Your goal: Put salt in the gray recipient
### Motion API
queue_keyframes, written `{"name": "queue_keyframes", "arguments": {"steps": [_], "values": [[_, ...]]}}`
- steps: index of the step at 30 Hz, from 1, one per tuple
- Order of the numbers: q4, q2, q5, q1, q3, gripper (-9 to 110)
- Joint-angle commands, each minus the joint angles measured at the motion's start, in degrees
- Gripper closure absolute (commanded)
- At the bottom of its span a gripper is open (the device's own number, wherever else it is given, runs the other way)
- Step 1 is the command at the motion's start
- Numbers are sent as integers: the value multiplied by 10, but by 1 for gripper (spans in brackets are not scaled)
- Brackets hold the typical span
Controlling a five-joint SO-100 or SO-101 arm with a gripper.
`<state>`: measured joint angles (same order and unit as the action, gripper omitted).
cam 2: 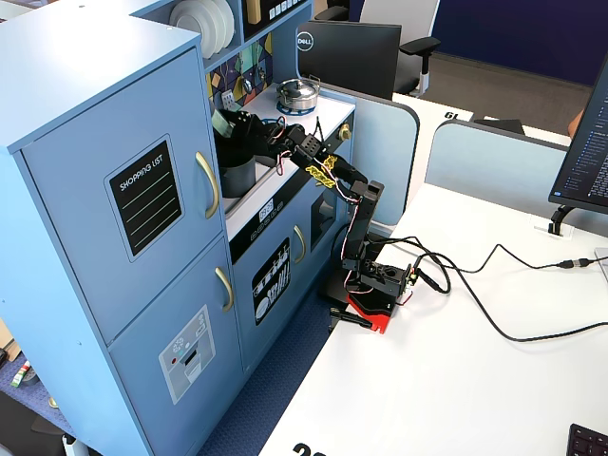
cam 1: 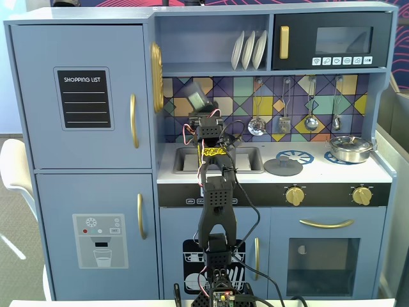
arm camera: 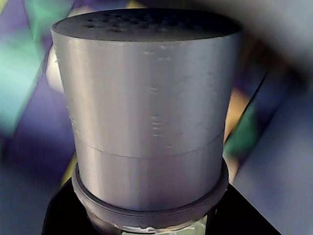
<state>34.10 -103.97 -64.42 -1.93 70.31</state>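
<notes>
The salt (arm camera: 146, 112) fills the wrist view: a gray cap with small holes on top, and a strip of pale green label at the bottom edge. My gripper (arm camera: 151, 226) is shut on it, with a black jaw on each side below the cap. In a fixed view the salt (cam 1: 199, 96) is held tilted above the sink, with my gripper (cam 1: 206, 116) just under it. In the side fixed view the salt (cam 2: 224, 123) hangs above the gray recipient (cam 2: 237, 177), which stands in the sink area. From the front the arm hides the recipient.
A flat gray lid with a knob (cam 1: 283, 166) lies on the left burner. A shiny steel pan (cam 1: 349, 148) sits on the right burner. Utensils (cam 1: 311, 121) hang on the tiled back wall. A shelf with plates (cam 1: 249, 50) is overhead. Cables (cam 2: 475, 285) cross the white table.
</notes>
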Motion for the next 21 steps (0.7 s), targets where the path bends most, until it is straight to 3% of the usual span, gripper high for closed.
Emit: {"name": "queue_keyframes", "arguments": {"steps": [1,4,9,12,21], "values": [[-132,-14,21,-14,-38,101],[-77,-6,6,-4,-64,101],[133,4,-29,28,-70,101],[178,9,-30,30,-69,101],[-108,11,21,-7,-71,101]]}}
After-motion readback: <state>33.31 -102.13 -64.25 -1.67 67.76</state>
